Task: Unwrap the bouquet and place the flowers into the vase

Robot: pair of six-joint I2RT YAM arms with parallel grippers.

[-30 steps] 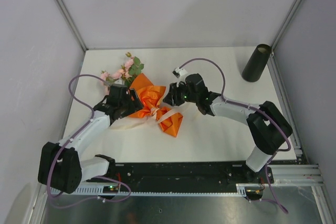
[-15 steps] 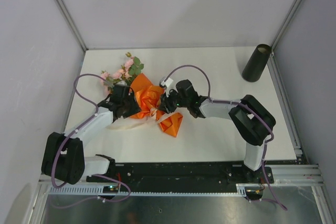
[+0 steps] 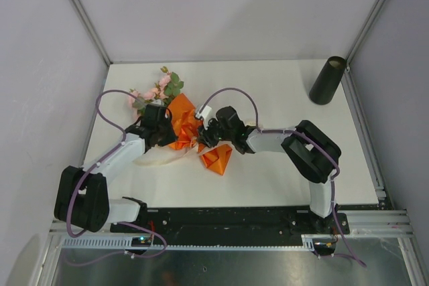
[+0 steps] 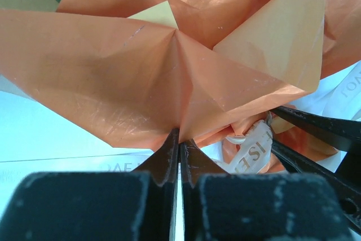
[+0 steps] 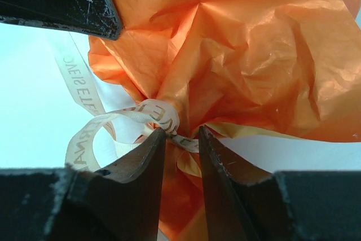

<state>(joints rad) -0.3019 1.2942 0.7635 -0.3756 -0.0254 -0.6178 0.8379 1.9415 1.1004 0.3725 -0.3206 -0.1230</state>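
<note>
The bouquet [image 3: 182, 125] lies on its side on the white table [image 3: 275, 105], left of centre. Its flowers [image 3: 157, 90] point to the far left, and the tail of its orange paper [image 3: 218, 159] points towards the near edge. The right pincer is at the bouquet's tied waist, and the left one pinches the orange paper just to the left of it.

The left gripper [image 3: 171, 138] comes in from the left. In its wrist view the left gripper [image 4: 179, 139] has its two fingers pressed together on a raised fold of the orange paper [image 4: 141, 77]. The crease runs straight up from the fingertips, and the rest of the sheet fans out beyond it.

The right gripper [image 3: 202, 138] reaches in from the right and sits just beside the left one, with only a little of the wrapping between them. In its own view the right gripper [image 5: 179, 138] is narrowly spread. Its tips sit on either side of the cream ribbon [image 5: 162, 114], right at the knot that cinches the paper. A strip of ribbon crosses the gap, and the fingers are not visibly squeezing it. A loop of the ribbon hangs off to the left of the knot.

The vase [image 3: 327, 80] stands upright at the far right corner, well apart from the bouquet and both grippers.
</note>
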